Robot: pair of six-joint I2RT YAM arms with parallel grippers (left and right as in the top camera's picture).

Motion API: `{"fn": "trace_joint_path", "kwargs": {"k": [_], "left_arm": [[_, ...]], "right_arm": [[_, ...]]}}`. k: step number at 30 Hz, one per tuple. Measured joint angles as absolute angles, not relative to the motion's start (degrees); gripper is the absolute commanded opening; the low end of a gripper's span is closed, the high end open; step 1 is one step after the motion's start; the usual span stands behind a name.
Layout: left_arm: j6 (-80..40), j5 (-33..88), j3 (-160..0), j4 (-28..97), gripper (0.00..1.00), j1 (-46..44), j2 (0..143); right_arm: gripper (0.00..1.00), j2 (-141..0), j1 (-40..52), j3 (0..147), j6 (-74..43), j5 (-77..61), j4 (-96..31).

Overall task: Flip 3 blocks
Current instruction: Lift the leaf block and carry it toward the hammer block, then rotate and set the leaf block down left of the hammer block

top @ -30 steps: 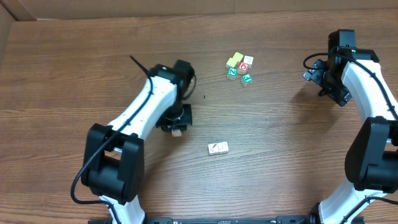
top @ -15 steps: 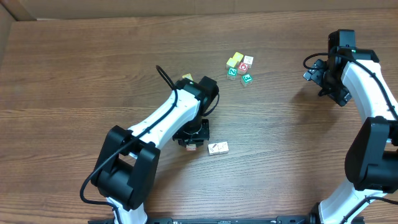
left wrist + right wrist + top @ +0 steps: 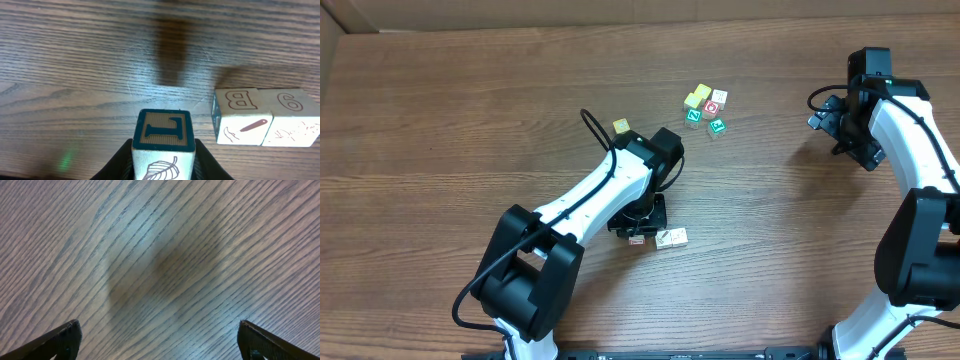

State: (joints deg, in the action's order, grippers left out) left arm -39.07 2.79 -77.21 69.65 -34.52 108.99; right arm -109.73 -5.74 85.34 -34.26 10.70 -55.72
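Left gripper [image 3: 162, 162]: clamped on green-lettered block [image 3: 162, 132], just beside paired blocks [image 3: 243, 117], worktop [image 3: 75, 60] centre. Right gripper [image 3: 160, 342]: jaws wide, near right edge.

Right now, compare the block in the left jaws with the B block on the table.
The held block sits clamped between the left jaws; the B block lies free. The held block's letter has a dark green frame; the B block's is on plain pale wood. Both are wooden cubes with drawings.
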Motion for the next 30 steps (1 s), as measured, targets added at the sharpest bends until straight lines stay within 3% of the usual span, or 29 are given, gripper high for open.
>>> {"fn": "trace_joint_path", "kwargs": {"k": [13,24,30], "left_arm": [[-42.1,1.9,-72.6,64.8,0.23,-35.7,109.0],[-40.8,4.1,-72.0,64.3,0.48,-33.2,109.0],[-38.4,7.3,-75.4,66.8,0.49,-29.0,109.0]], "right_arm": [[1.00,-109.7,-5.7,85.3,-34.3,10.7,-55.7],[1.00,-109.7,-5.7,85.3,-34.2,10.7,-55.7],[1.00,-109.7,-5.7,85.3,-34.2,10.7,-55.7]]}}
